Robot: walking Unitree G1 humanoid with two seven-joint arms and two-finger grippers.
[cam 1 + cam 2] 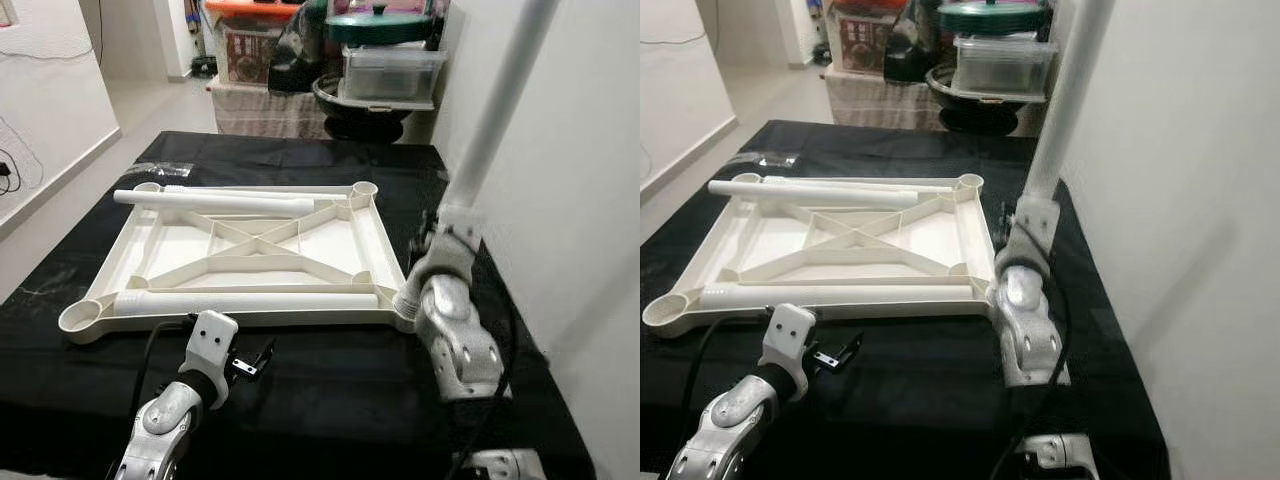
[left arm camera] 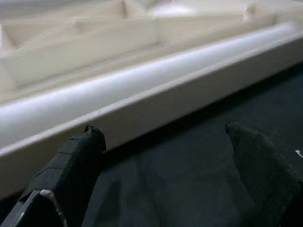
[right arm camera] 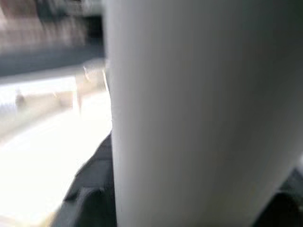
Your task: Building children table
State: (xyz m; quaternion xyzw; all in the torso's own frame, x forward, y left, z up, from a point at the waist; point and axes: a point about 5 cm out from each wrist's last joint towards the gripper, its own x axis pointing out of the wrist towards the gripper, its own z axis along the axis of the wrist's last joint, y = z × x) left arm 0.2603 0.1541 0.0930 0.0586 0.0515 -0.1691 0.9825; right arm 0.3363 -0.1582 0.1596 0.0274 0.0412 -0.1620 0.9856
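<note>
The tall white plastic table leg (image 1: 500, 95) runs out of the top edge of both eye views, so its upper end is cut off. Its lower end is hidden by the right gripper (image 1: 432, 240) around it and the silver wrist, leaving the near right corner socket of the cream plastic tabletop frame (image 1: 385, 240) covered. In the right wrist view the leg is a pale blur and the black fingers (image 3: 92, 189) beside it are smeared. The left gripper (image 2: 163, 142) shows whole in both eye views, its base included.
</note>
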